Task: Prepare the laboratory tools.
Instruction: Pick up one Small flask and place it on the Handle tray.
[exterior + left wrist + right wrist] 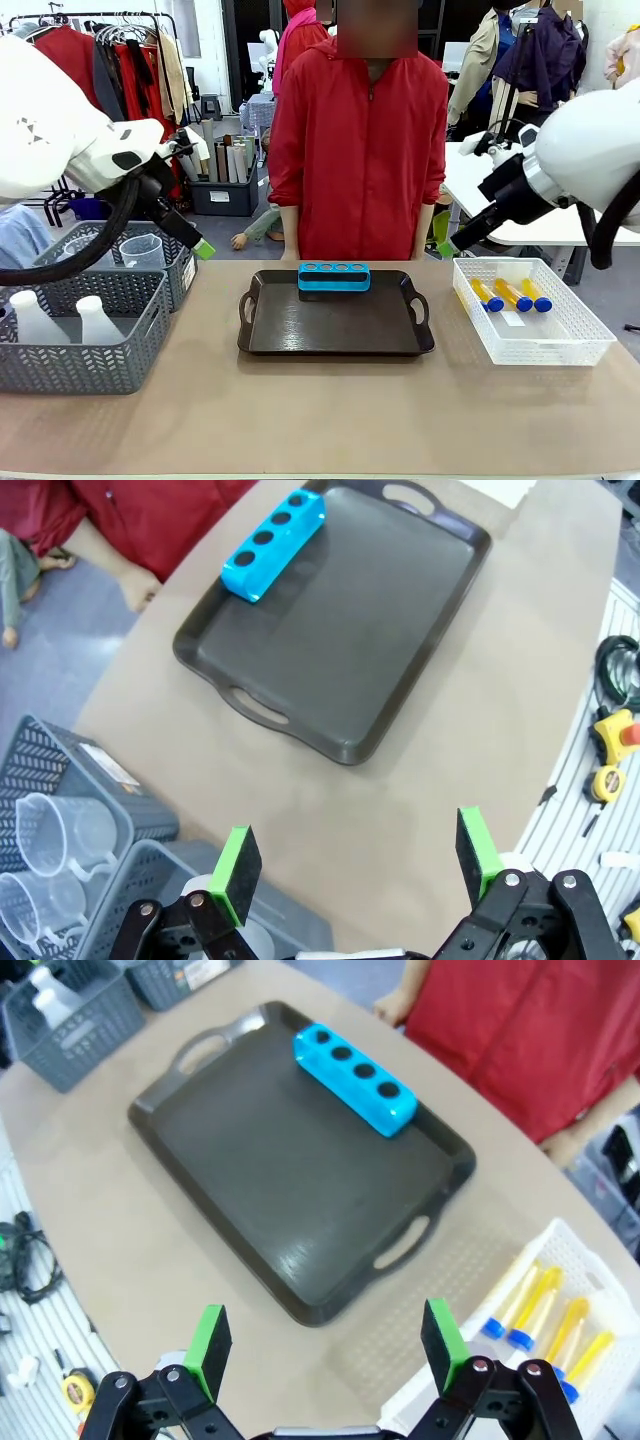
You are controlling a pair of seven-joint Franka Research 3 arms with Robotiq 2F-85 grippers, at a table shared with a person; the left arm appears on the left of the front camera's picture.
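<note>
1. The blue tube rack (334, 276) stands at the far edge of the dark tray (335, 330), in the middle of the front view. All four of its holes are empty.
2. The blue-capped tubes (510, 294) of orange liquid lie in the white lattice bin (530, 355) at the right of the frame, well apart from the rack.
3. Two white conical flasks (35, 318) stand in the near grey mesh basket (80, 365) at the lower left. A clear measuring jug (143, 250) sits in the farther basket (178, 278) just behind it.
4. I judge the task to be near its beginning. The rack is placed, but no tube is in it yet, and the flasks and the jug are not yet on the tray.
5. The left gripper (203, 247) hangs above the baskets at the left of the frame, slanting down toward the right. In the left wrist view its green pads (238, 865) are wide apart with nothing between them.
6. The right gripper (447, 247) hovers at the upper left of the bin, slanting down toward the left. In the right wrist view its pads (208, 1345) are also apart and hold nothing.
</note>
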